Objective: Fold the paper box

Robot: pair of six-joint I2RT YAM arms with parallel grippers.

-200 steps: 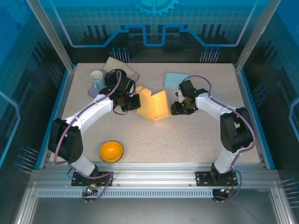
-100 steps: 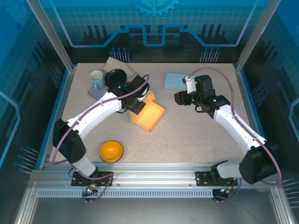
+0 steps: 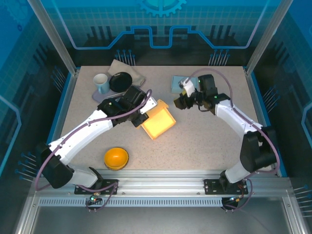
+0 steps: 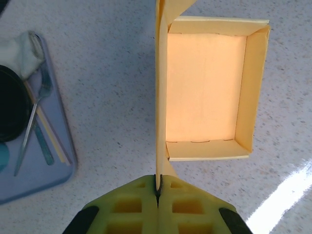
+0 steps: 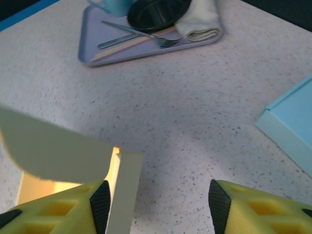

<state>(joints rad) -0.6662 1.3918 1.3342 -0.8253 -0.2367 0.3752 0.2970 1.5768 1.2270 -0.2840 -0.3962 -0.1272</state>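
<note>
**A:** Why is the paper box point(image 4: 204, 87) held this way?

**B:** It is set flat on the table point(image 3: 209, 141), open side up, near the middle between the two arms. Its tall side flap point(image 4: 160, 92) is pinched edge-on between the closed pads of the left gripper point(image 4: 158, 189). The flap is probably held upright so that it can be turned down over the wall beside it.

**A:** And the right gripper point(image 5: 160, 195)?

**B:** Its jaws are parted and nothing is clamped. It is held well above the table, off to one side of the box, likely so that a wall can be steadied or pressed while the flap is folded.

**A:** What is gained from each view?

**B:** From the left wrist, the pinch itself is seen, along with walls standing on three sides and a bare floor inside. From above, that grip is hidden under the arm. However, the orange bowl point(image 3: 116, 158) is seen there, well apart near the left arm's base, and a pale blue box point(image 3: 181, 84) behind the right gripper. From the right wrist, the flap's curved top is shown leaning over the box. Beyond it is the tray point(image 5: 92, 56) with a fork, a dark dish and a rolled cloth.
</note>
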